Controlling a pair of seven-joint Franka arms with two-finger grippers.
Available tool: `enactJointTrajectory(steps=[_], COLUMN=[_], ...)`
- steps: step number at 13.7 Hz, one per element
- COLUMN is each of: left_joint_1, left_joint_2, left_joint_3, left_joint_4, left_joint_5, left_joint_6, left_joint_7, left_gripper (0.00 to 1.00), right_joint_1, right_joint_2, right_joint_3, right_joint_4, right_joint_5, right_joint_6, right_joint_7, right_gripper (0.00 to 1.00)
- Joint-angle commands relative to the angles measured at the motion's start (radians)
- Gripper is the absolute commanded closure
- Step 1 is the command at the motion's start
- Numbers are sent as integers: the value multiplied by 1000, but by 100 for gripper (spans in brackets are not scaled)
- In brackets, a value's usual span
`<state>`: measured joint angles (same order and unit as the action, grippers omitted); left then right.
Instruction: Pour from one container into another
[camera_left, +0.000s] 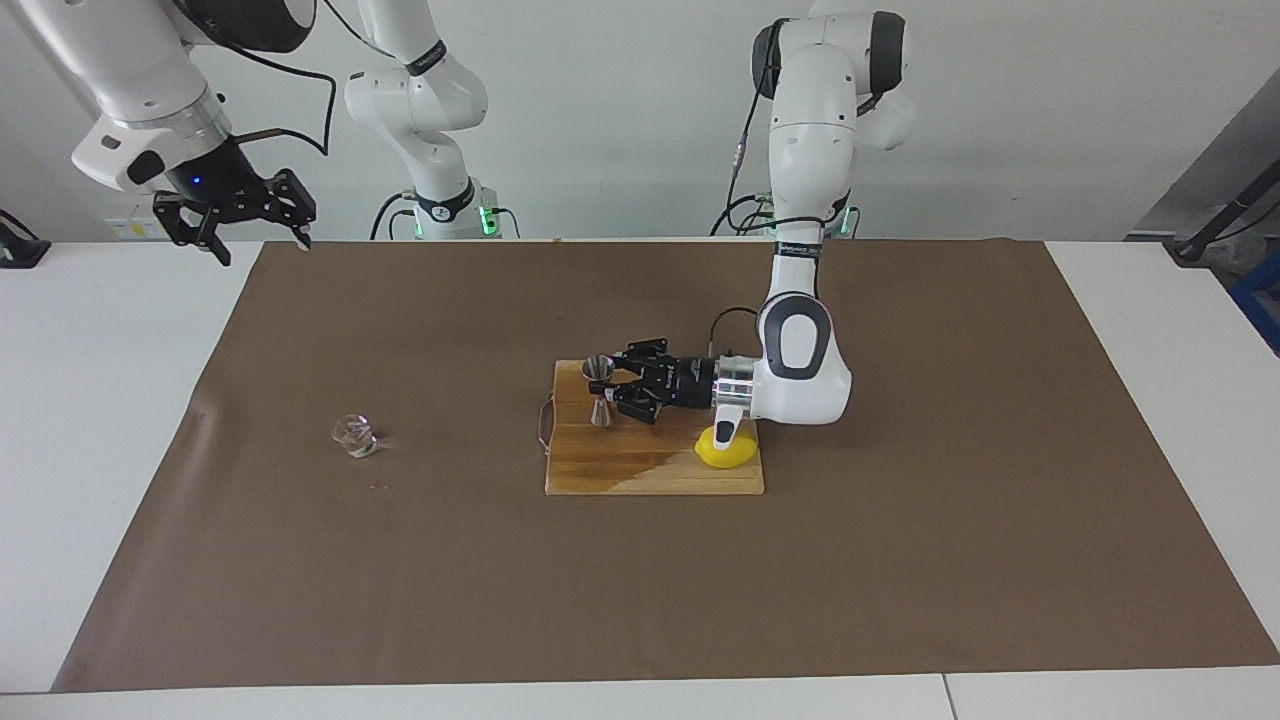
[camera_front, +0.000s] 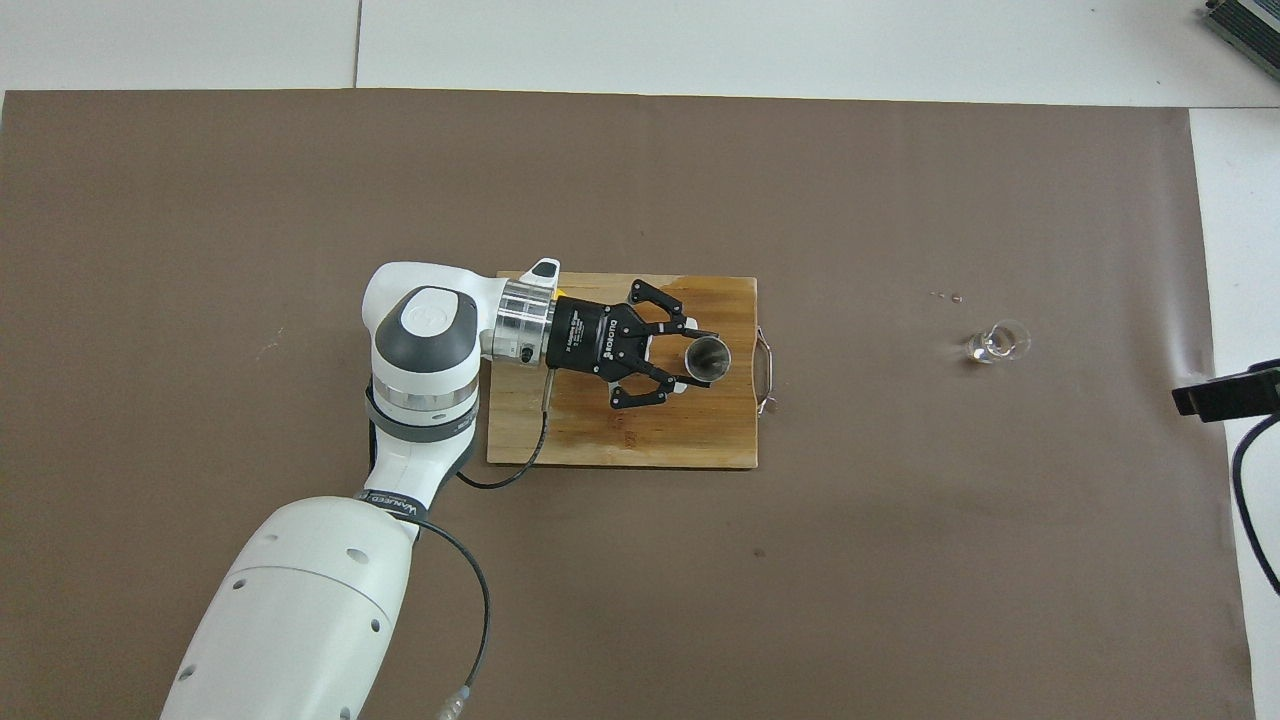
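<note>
The left gripper (camera_left: 612, 389) lies level over the wooden cutting board (camera_left: 640, 470), its fingertips closed on the upper cup of the steel jigger (camera_left: 599, 390). The jigger stands upright, open mouth up, over the end of the board toward the right arm's end of the table; whether its base touches the board cannot be told. In the overhead view the left gripper (camera_front: 680, 357) reaches the jigger (camera_front: 707, 360) from the side, its links splayed to either side. A lemon (camera_left: 727, 450) rests on the board at the corner toward the left arm's end, partly covered by the left arm's wrist. The clear glass cup (camera_left: 354, 436) stands upright on the brown mat (camera_left: 900, 560), well apart from the board, toward the right arm's end of the table; in the overhead view the cup (camera_front: 996, 342) is alone there, with two small specks on the mat nearby. The right gripper (camera_left: 235, 215) waits in the air by the middle of the mat's side edge, fingers spread wide and holding nothing.
</note>
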<state>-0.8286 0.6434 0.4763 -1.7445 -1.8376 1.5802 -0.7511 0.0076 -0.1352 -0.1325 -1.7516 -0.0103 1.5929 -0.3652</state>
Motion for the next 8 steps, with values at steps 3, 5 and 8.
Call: enactJointTrajectory(steps=[3,5,8], left_joint_1=[-56,-61,-69], left_joint_2=[-21,-21,-19], left_joint_3=[21,22,24], left_joint_4=[-36,-36,-35], left_joint_5=[-29,-29,-31], left_joint_6=[59,84,99], left_joint_7=[-16,-14,-10], left_gripper=[61,61,61], right_joint_1=[-6,-6,-6], right_joint_2=[-30,-32,-30], right_joint_3=[1,1,-1], right_joint_4=[-31,-31,-31], right_joint_5=[7,7,7], right_joint_6=[-1,-14,-11], right_joint_7=[-83,-101,-106], right_gripper=[0,0,0])
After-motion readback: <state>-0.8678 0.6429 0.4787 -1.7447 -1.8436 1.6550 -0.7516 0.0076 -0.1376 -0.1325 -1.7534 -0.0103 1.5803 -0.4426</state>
